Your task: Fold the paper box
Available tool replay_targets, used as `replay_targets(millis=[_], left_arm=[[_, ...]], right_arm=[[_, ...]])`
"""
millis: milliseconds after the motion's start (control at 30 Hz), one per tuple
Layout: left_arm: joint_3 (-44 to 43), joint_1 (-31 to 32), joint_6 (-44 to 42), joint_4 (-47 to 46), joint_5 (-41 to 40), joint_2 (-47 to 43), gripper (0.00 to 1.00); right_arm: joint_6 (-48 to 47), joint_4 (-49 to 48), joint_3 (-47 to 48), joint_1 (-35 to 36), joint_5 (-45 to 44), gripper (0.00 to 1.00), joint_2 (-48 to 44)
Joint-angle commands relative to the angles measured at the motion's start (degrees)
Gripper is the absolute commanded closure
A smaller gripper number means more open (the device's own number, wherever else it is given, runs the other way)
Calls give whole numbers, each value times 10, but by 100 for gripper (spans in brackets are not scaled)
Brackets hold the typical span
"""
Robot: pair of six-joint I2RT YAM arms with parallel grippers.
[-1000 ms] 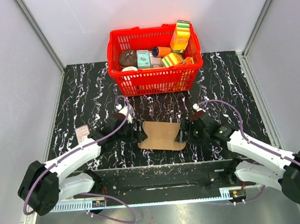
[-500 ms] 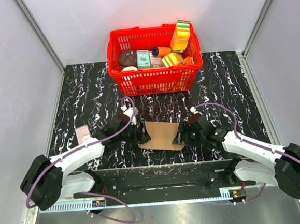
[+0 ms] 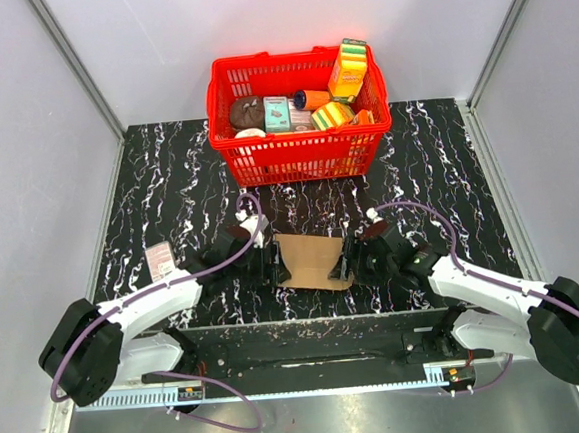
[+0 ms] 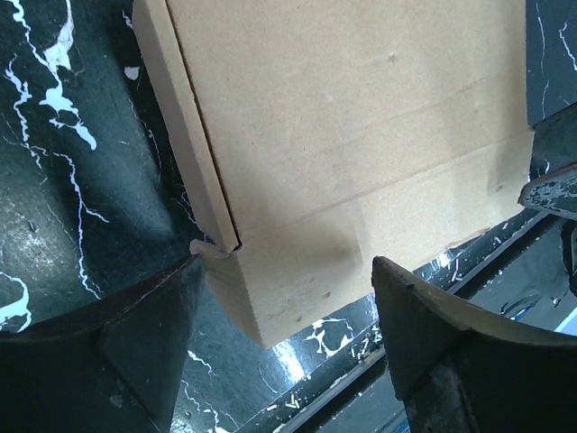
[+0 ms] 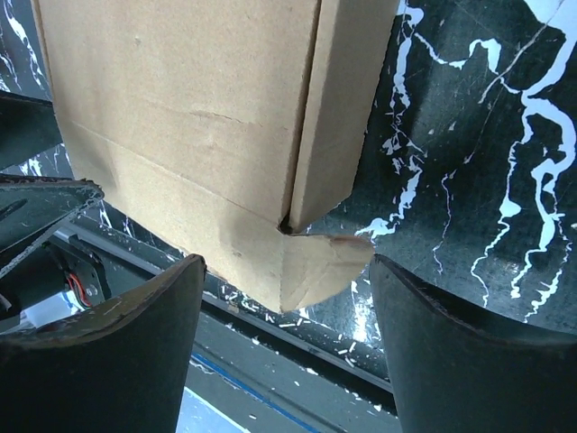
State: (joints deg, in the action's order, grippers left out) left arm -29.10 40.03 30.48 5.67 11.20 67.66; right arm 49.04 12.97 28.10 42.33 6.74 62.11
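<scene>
The paper box point(image 3: 314, 260) is plain brown cardboard, lying flat on the black marbled table between the two arms. My left gripper point(image 3: 269, 261) is open at its left edge. In the left wrist view the box point(image 4: 343, 135) fills the top, and its near-left corner lies between my open fingers point(image 4: 135, 334). My right gripper point(image 3: 353, 257) is open at the box's right edge. In the right wrist view the box point(image 5: 180, 117) shows a folded side flap and a rounded tab at its near corner, between my open fingers point(image 5: 451, 343).
A red plastic basket point(image 3: 302, 153) with several colourful packages stands behind the box at the back middle. A small white card point(image 3: 159, 258) lies behind the left arm. The table's near metal edge point(image 3: 308, 325) runs just in front of the box.
Both grippers have moved inward to the box's left and right edges. The box has shifted slightly and looks narrower, its sides pushed in.
</scene>
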Motion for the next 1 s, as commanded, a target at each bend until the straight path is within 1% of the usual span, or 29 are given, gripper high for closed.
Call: replay_targets(millis=[0, 33, 133, 233, 500, 633, 833, 967], left_arm=[[-3, 2, 0, -1, -9, -21, 21], [-5, 2, -2, 6, -15, -24, 20], [-14, 2, -3, 28, -36, -37, 20], [-17, 2, -2, 29, -37, -46, 20], [-1, 2, -3, 0, -18, -59, 20], [6, 2, -8, -19, -11, -50, 20], [13, 2, -6, -43, 0, -35, 21], [20, 2, -3, -52, -2, -28, 21]], right_arm=[[-17, 30, 22, 5, -30, 19, -9], [-30, 66, 30, 5, -55, 17, -17], [-51, 110, 58, 4, -76, 17, -36], [-59, 116, 76, 4, -54, 20, -42], [-61, 98, 79, 4, -2, 29, -36], [-54, 77, 67, 5, 18, 38, -28], [-51, 42, 51, 5, 30, 40, -8], [-52, 30, 46, 4, 13, 39, 5]])
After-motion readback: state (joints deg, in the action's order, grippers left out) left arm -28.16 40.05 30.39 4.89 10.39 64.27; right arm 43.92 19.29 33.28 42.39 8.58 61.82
